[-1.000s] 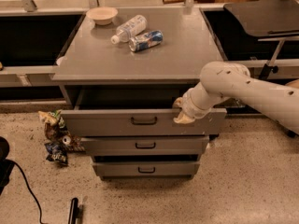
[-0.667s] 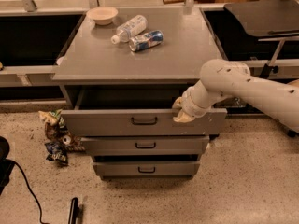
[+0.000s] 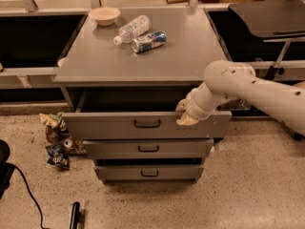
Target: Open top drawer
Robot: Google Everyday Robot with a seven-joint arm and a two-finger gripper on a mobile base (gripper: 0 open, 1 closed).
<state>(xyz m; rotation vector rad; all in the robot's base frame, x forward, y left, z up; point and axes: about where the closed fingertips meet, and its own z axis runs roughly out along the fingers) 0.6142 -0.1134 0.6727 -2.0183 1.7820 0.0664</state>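
The top drawer (image 3: 109, 125) is a wide grey metal front with a small black centre handle (image 3: 147, 124). It stands pulled out a short way from the cabinet, with a dark gap above it. My gripper (image 3: 183, 113) sits at the drawer's upper edge, right of the handle, at the end of the white arm (image 3: 248, 87) that comes in from the right. Two narrower grey drawers (image 3: 148, 148) lie below it.
On the cabinet top (image 3: 143, 56) lie a beige bowl (image 3: 104, 15), a plastic bottle (image 3: 128, 29) and a blue can (image 3: 148, 41). Crumpled snack bags (image 3: 56, 137) lie on the floor at the left. A black cable (image 3: 24, 194) and a dark object (image 3: 75, 214) lie lower left.
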